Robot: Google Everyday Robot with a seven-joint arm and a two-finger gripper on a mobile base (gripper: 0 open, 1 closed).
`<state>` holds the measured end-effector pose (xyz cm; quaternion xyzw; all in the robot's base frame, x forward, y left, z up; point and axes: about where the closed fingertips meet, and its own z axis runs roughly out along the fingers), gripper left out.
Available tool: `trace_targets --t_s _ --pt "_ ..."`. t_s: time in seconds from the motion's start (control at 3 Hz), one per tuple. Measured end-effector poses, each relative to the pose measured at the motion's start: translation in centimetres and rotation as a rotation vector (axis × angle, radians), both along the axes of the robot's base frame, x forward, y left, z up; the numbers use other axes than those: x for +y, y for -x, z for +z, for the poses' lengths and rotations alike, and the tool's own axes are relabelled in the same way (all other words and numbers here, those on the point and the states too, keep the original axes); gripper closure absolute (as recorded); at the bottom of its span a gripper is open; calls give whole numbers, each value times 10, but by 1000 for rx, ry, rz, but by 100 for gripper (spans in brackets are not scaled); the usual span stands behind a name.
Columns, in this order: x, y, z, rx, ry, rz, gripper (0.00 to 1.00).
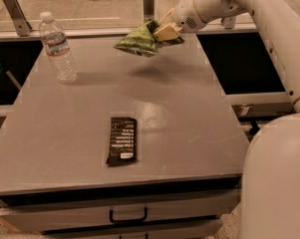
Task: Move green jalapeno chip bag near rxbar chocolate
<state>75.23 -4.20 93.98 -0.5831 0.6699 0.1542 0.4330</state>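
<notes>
I find the gripper [160,32] clenched on one end of the green jalapeno chip bag [137,42]. It holds the bag in the air above the table [199,128], presumably so it travels without dragging. The bag hangs well beyond the rxbar chocolate [122,140], toward the far edge. A water bottle [58,49] stands beyond the bar, to its left. In my judgement, carry and descent toward the bar remain outstanding.

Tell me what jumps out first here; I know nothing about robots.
The white arm's end effector reaches in from the upper right and holds the green jalapeno chip bag in the air above the far side of the grey table. The rxbar chocolate lies flat near the table's front edge, well apart from the bag. A clear water bottle stands upright at the far left.
</notes>
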Motion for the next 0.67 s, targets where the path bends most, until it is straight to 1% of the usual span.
trace_targets --t_s 0.33,0.67 --pt "39 -11 -2 -35 -1 51 100" --pt "75 -13 -11 -46 -8 102 100"
